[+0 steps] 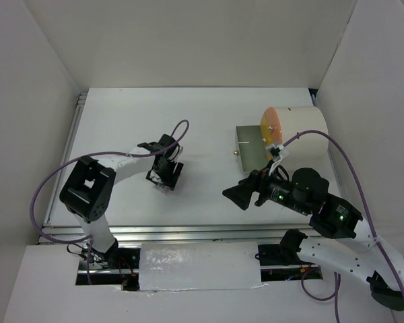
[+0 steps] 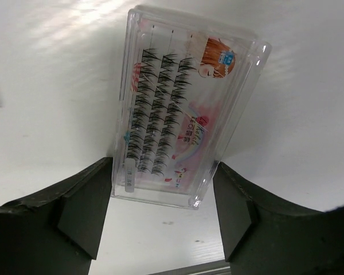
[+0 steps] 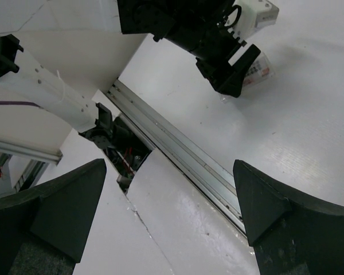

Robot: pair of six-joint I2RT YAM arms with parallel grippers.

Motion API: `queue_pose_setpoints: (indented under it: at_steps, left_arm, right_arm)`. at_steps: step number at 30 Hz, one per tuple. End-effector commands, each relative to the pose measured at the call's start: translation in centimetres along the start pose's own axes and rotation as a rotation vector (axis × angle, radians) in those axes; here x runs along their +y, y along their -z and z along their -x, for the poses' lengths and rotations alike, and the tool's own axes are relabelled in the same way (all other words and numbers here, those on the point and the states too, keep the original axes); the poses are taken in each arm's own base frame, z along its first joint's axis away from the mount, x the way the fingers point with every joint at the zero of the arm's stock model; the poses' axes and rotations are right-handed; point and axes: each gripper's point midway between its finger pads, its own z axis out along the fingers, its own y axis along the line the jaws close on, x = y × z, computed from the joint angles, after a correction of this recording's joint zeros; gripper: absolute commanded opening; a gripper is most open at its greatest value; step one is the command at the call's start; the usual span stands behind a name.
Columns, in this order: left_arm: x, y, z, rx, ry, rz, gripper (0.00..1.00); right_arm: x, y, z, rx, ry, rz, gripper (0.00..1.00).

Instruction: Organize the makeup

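While the left gripper brackets the clear lash case, well left of the white cylinder, I cannot tell whether it grips; lying skewed between the jaws, the slick case could twist free.

Lash packet: one counted; clear case, pink print; located well left of white cylinder.
White cylinder: one counted; orange front.
Drawer: one counted; open, extending left from cylinder's front.
Grippers: two counted. Left gripper positioned well left of cylinder; right gripper positioned nearer arm bases than cylinder, slightly left.
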Motion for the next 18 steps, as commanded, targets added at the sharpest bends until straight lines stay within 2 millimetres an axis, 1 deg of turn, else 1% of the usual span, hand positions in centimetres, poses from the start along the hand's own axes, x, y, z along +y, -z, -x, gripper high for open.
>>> queue_pose_setpoints:
  at_steps: [1, 2, 4, 5, 7, 8, 9, 10, 11, 12, 13, 14, 15, 16, 17, 18]
  left_arm:
    - [-3.7, 0.7, 0.1, -0.013, 0.016, -0.083, 0.40]
    - [-5.2, 1.6, 1.1, -0.049, -0.002, -0.110, 0.39]
    - [-7.1, 2.9, 2.7, -0.105, 0.022, -0.146, 0.35]
    - [-8.7, 4.5, 4.4, -0.159, 0.018, -0.182, 0.32]
    - [-11.2, 6.4, 6.3, -0.222, 0.038, -0.236, 0.27]
    - [-12.5, 8.2, 8.3, -0.274, 0.071, -0.271, 0.27]
    - [-13.6, 9.1, 9.0, -0.299, 0.065, -0.299, 0.26]
    - [-15.4, 10.3, 9.9, -0.333, 0.050, -0.336, 0.27]
    - [-16.6, 11.7, 11.7, -0.377, 0.064, -0.360, 0.28]
    - [-17.5, 12.5, 12.5, -0.394, 0.063, -0.374, 0.30]
    - [-19.2, 13.6, 13.9, -0.430, 0.059, -0.406, 0.31]
    - [-20.0, 14.1, 14.6, -0.433, 0.087, -0.432, 0.31]
    - [-20.7, 14.6, 15.2, -0.444, 0.103, -0.456, 0.30]
    - [-21.3, 15.1, 16.0, -0.460, 0.121, -0.485, 0.30]
    - [-22.4, 15.8, 17.2, -0.485, 0.169, -0.535, 0.30]
    - [-22.8, 16.0, 17.8, -0.501, 0.192, -0.561, 0.30]
  right_arm:
    - [1.0, 1.0, 1.6, -0.046, 0.014, 0.024, 1.00]
    - [1.1, 1.2, 1.8, -0.051, 0.015, 0.024, 1.00]
    - [1.0, 1.4, 2.0, -0.060, 0.015, 0.017, 1.00]
    - [1.2, 1.7, 2.2, -0.067, 0.015, 0.020, 1.00]
    - [1.2, 2.4, 2.7, -0.088, 0.016, 0.015, 1.00]
    - [1.3, 2.7, 2.9, -0.093, 0.016, 0.018, 1.00]
    - [1.3, 2.9, 3.0, -0.101, 0.015, 0.016, 1.00]
    - [1.0, 3.5, 3.6, -0.128, 0.012, -0.005, 1.00]
    - [0.9, 3.8, 4.0, -0.145, 0.007, -0.018, 1.00]
    - [0.8, 4.2, 4.3, -0.160, -0.001, -0.028, 1.00]
    - [0.7, 4.9, 4.7, -0.179, -0.019, -0.039, 1.00]
    - [0.3, 5.4, 5.2, -0.208, -0.031, -0.065, 1.00]
    - [0.3, 5.7, 5.5, -0.222, -0.039, -0.071, 1.00]
    - [0.4, 6.5, 5.8, -0.241, -0.051, -0.066, 1.00]
    - [0.1, 6.8, 6.1, -0.260, -0.054, -0.078, 1.00]
    - [0.2, 7.2, 6.3, -0.271, -0.057, -0.075, 1.00]
